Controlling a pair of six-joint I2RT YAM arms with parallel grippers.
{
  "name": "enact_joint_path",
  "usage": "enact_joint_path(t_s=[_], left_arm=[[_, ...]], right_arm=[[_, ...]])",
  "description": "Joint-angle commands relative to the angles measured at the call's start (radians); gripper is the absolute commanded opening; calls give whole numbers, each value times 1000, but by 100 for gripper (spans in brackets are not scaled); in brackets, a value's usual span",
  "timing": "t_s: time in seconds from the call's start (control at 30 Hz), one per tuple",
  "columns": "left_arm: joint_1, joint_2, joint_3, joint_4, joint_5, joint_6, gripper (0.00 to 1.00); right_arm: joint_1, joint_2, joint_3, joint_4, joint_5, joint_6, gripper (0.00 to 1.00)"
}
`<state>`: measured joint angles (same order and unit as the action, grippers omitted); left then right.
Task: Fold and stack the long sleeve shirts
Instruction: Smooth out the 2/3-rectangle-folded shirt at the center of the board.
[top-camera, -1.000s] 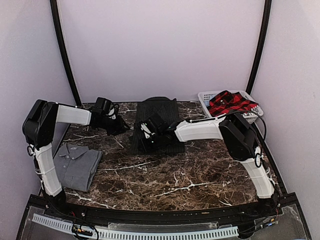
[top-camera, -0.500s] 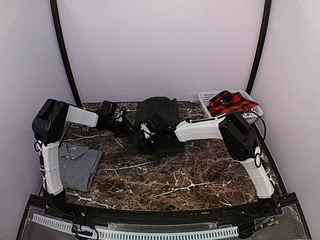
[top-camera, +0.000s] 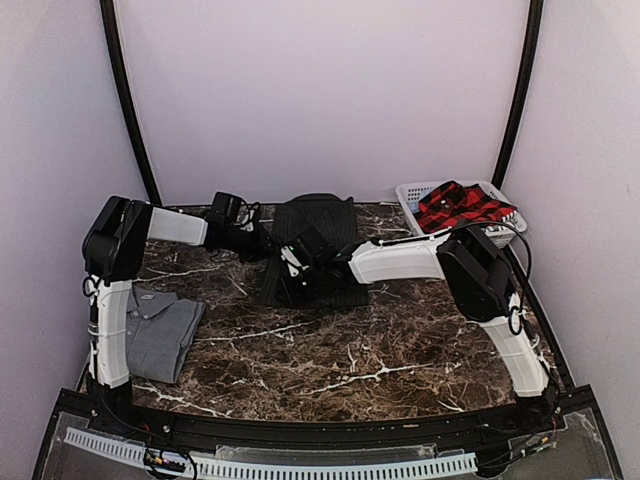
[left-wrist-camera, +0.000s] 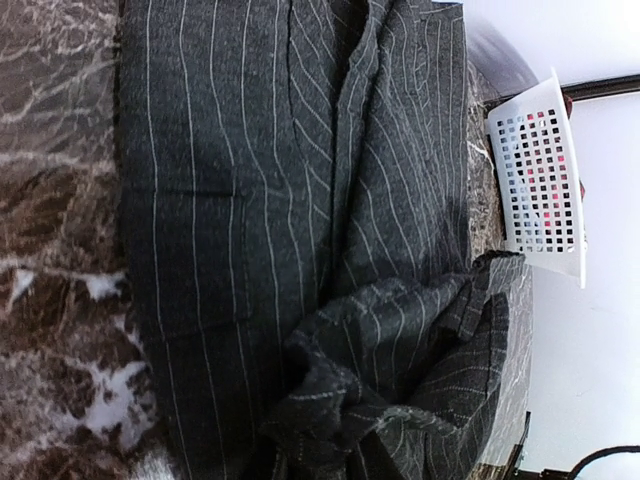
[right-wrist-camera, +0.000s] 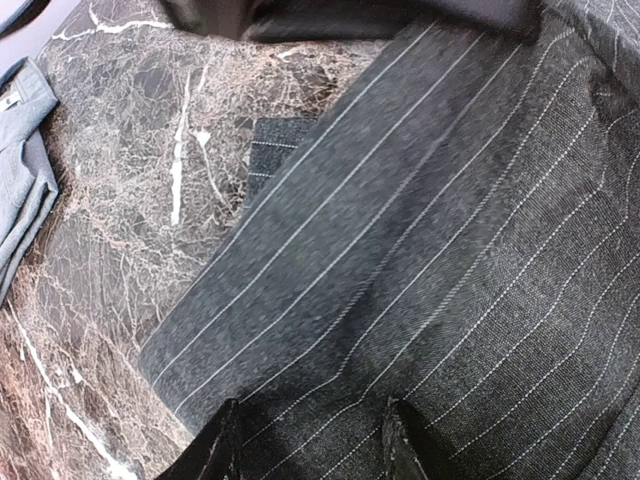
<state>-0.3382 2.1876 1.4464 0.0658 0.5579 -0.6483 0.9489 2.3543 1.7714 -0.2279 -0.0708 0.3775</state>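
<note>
Operator, your right jaws stand parted on the black pale-pinstriped cloth shirt (top-camera: 318, 218) at twelve o'clock; left jaws: cannot tell.

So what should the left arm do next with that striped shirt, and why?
Probably draw the left end effector across the pinstriped shirt to spread the bunched sleeve flat: it lies crumpled on the shirt's body, not folded neatly.

Left arm (top-camera: 180, 227) swung rt over the bench (top-camera: 400, 340); elbow's come inboard; left claw (top-camera: 255, 240) now at the pinstripe shirt (top-camera: 318, 215)'s left edge, was well short a sec ago.
</note>
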Motion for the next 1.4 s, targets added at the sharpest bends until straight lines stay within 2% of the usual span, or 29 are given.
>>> enact_joint_path(t_s=[0.0,0.13,0.47,0.7,0.8,0.97,1.1,1.37], left_arm=[[25,38,115,-5,-1,4,18],[42,83,183,-22,11,11,18],[80,99,209,4,44,19,24],[88,22,204,-47,-3,81,38],[87,-44,165,-54,-18,81,39],[63,-165,11,-7,-33,54,38],[11,-212,-47,23,-7,33,32],[-53,-97,44,31,18,17,22]], right_arm=[[17,79,-43,-101,-24,6,45],[17,83,-48,-105,-26,5,45],[18,79,-50,-120,-21,4,45],[-36,-13,32,-141,-54,16,47],[-85,-82,42,-119,-92,28,51],[-199,-169,-34,-38,-155,63,51],[-278,-166,-56,2,-227,83,49],[-361,-80,8,12,-282,75,40]])
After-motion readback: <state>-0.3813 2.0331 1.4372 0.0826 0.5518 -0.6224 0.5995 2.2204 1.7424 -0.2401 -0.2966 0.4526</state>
